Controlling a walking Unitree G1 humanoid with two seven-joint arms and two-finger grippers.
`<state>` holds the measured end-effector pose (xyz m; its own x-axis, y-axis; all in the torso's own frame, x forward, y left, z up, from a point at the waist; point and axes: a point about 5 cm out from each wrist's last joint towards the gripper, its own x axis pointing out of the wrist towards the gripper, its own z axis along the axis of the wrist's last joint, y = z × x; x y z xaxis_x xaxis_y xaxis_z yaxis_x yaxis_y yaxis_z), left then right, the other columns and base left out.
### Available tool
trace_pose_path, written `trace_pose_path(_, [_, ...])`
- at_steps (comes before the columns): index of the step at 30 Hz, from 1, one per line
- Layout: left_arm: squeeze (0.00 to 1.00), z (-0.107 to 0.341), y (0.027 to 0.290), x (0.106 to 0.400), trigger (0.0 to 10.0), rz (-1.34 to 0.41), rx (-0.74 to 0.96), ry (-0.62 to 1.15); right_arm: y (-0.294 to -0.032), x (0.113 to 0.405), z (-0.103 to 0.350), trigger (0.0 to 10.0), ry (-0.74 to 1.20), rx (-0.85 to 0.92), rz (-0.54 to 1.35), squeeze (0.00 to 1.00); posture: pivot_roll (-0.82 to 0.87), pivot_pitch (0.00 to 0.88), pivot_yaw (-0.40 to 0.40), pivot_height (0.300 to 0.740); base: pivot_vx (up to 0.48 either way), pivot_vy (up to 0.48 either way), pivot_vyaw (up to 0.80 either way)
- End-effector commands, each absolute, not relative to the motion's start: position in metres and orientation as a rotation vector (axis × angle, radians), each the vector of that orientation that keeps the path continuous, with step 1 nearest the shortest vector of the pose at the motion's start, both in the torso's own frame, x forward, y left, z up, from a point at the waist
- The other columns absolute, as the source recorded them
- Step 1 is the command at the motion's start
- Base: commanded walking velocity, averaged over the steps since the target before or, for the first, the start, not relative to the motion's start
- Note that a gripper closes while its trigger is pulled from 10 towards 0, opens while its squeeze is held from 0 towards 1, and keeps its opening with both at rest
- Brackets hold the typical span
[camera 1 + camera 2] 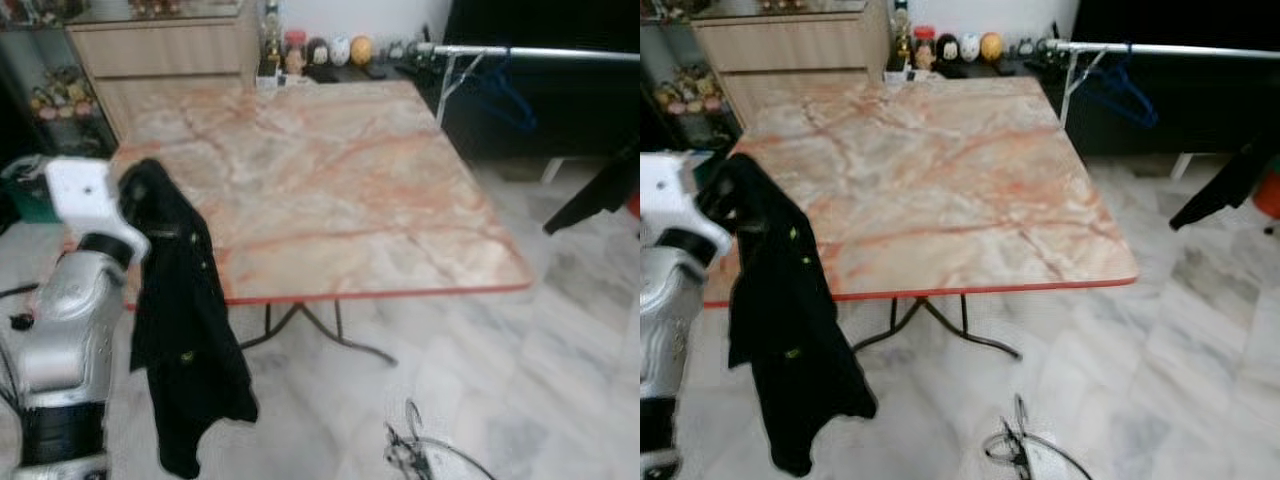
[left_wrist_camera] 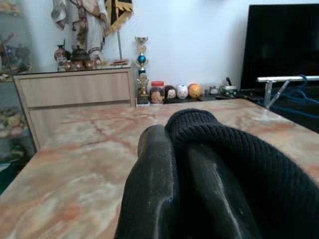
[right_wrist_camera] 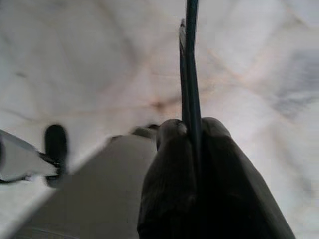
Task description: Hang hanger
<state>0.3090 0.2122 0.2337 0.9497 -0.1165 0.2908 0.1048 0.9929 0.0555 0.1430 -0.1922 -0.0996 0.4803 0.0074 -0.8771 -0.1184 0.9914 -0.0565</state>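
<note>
A black jacket (image 1: 185, 320) hangs from my left gripper (image 2: 172, 132) beside the near left corner of the marble table (image 1: 330, 190). The fingers are shut on its ribbed knit collar (image 2: 234, 149). My right gripper (image 3: 192, 124) points down at the floor and is shut on a thin dark hanger (image 3: 191, 59), whose bar runs out between the fingertips. A thin hooked wire shape (image 1: 412, 445) shows low over the floor in the eye views. A metal clothes rail (image 1: 560, 53) stands at the far right, with a blue hanger (image 1: 505, 90) on it.
A dark garment (image 1: 600, 190) hangs at the right edge. A wooden sideboard (image 1: 160, 50) and small ornaments (image 1: 330, 50) stand behind the table. The table's metal legs (image 1: 320, 335) splay out beneath it. Pale marble floor (image 1: 540, 380) lies to the right of the table.
</note>
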Motion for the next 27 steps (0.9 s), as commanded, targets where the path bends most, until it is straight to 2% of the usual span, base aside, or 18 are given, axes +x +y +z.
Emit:
trace_pose_path(1, [0.0, 0.253, 0.22, 0.306, 10.0, -0.086, 0.059, -0.367, -0.181, 0.15, -0.098, 10.0, 1.046, -0.097, 0.101, 0.0, 0.02, 0.0, 0.006, 0.74, 0.352, 0.0, 0.0])
trace_pose_path(14, [0.0, 0.268, 0.221, 0.312, 10.0, -0.086, 0.046, -0.403, -0.179, 0.151, -0.098, 10.0, 1.047, -0.091, 0.111, 0.0, 0.03, 0.0, 0.009, 0.74, 0.364, 0.0, 0.0])
trace_pose_path(27, [0.0, 0.329, 0.221, 0.346, 10.0, -0.128, 0.072, -0.535, -0.179, 0.152, -0.098, 10.0, 1.048, -0.083, 0.105, 0.0, 0.03, 0.0, 0.019, 0.74, 0.38, 0.0, 0.0])
